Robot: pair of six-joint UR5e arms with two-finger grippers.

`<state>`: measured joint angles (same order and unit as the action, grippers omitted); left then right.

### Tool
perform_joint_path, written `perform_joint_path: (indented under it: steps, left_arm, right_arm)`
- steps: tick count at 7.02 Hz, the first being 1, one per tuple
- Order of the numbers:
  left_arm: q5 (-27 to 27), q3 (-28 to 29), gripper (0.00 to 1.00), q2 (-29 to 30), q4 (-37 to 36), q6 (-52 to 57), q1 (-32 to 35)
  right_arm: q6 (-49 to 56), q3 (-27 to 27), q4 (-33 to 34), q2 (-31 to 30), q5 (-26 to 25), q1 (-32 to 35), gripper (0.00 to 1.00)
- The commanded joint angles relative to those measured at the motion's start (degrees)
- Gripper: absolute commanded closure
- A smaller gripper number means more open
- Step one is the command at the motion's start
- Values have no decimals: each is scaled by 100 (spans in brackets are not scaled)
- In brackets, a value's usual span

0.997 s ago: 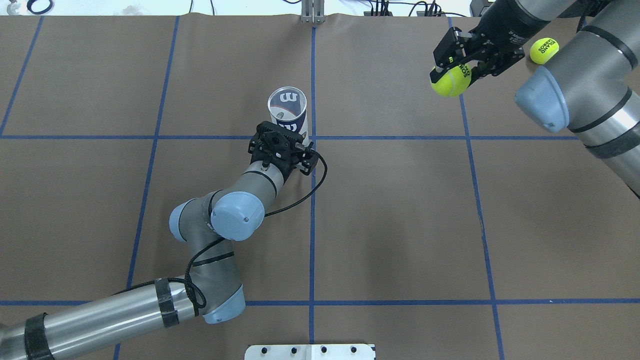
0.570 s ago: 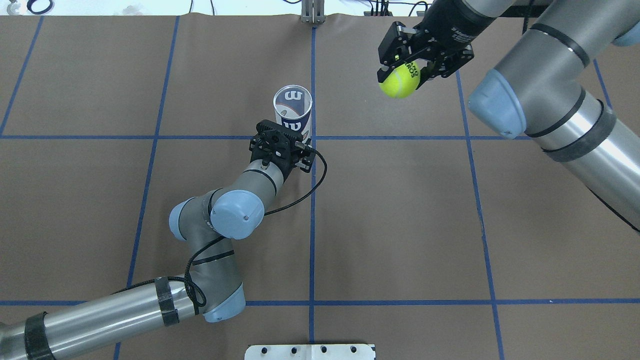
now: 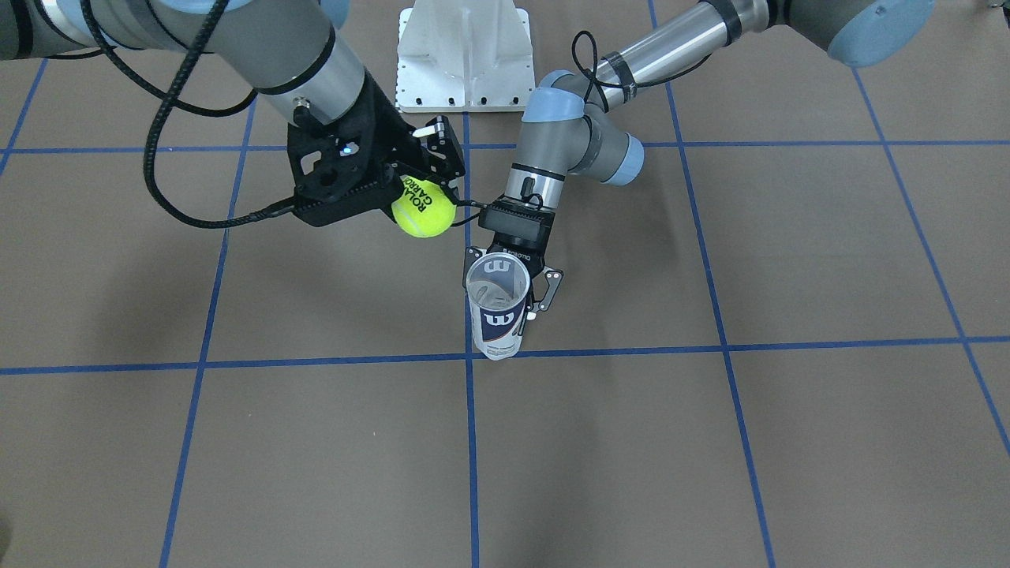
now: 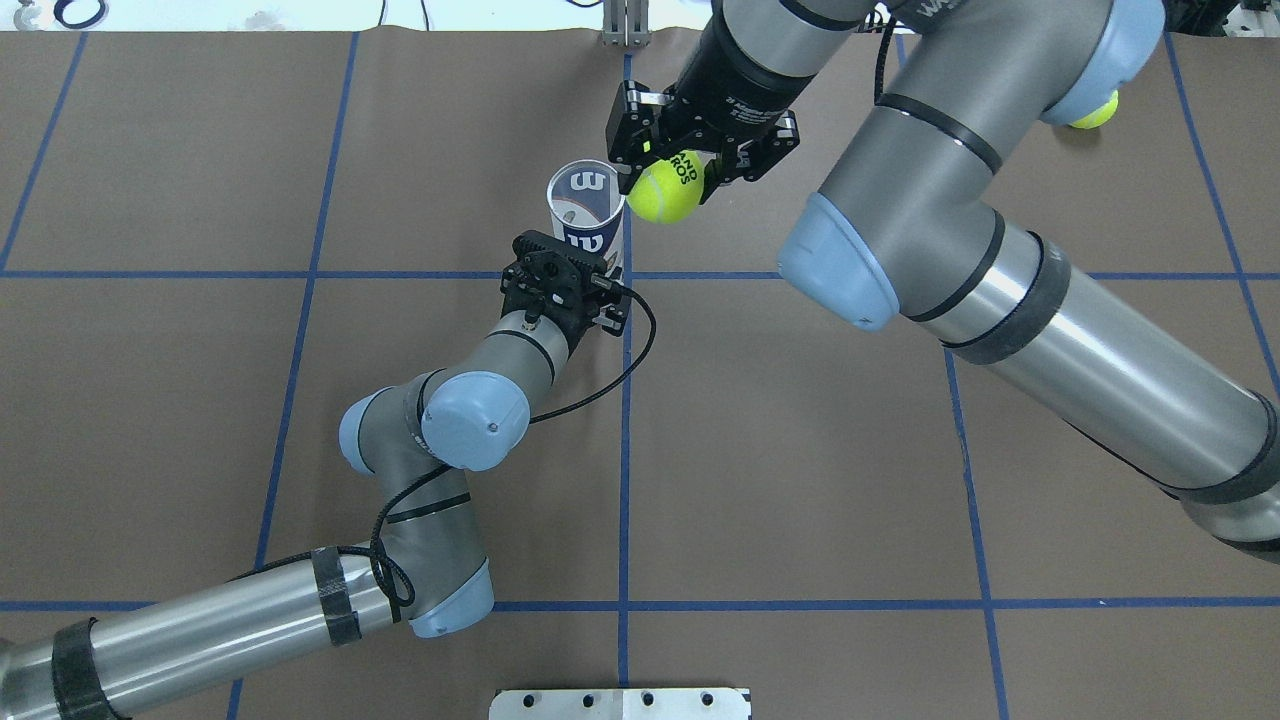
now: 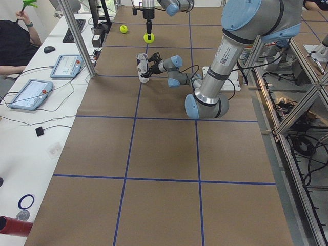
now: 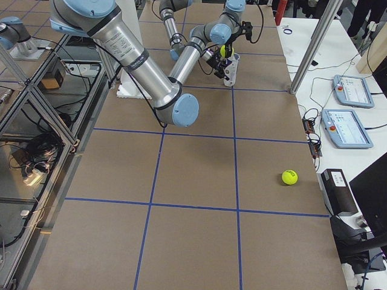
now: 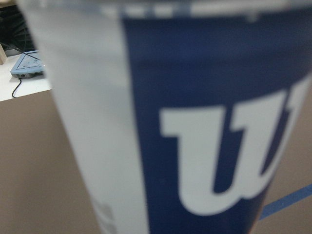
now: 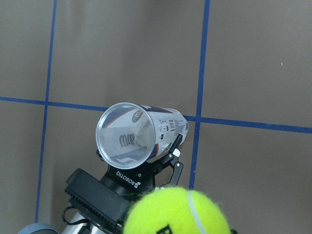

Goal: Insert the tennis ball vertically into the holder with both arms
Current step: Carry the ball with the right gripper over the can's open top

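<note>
Tennis ball (image 4: 665,192) sits clamped in right pincer (image 4: 676,178), beside holder (image 4: 584,205) gripped upright by left pincer (image 3: 505,296).

Robot lab: gridded table (image 4: 800,450), teach pendants (image 6: 349,90)

The tennis ball (image 3: 424,208) carries black capitals, partly turned away: "ROLA" over "GARRO", probably ROLAND GARROS. The holder (image 3: 495,315) has a navy label with a white "W" logo; its small print is too fine to read. "ROBOTIQ" stands in white on the left gripper (image 8: 141,163).
</note>
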<state>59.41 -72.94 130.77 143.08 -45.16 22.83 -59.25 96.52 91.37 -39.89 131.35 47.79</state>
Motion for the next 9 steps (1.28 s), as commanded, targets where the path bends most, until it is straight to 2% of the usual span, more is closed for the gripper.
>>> perform_joint_path:
  steps: [1,3,5,6,9]
  left_arm:
    - [9,-1,31,27,0,7,2]
    - [18,-1,31,27,-9,7,2]
    - [18,-1,31,36,-9,7,-7]
    - [18,-1,31,36,-9,7,2]
    - [18,-10,31,36,-9,7,-7]
  right_arm:
    - [1,-563,-22,428,-136,-59,100]
    - [19,-748,-40,560,-145,-51,100]
    - [10,-1352,-450,832,-268,-50,100]
    - [19,-1486,-505,886,-285,-59,100]
    - [19,-1592,-523,895,-504,-190,100]
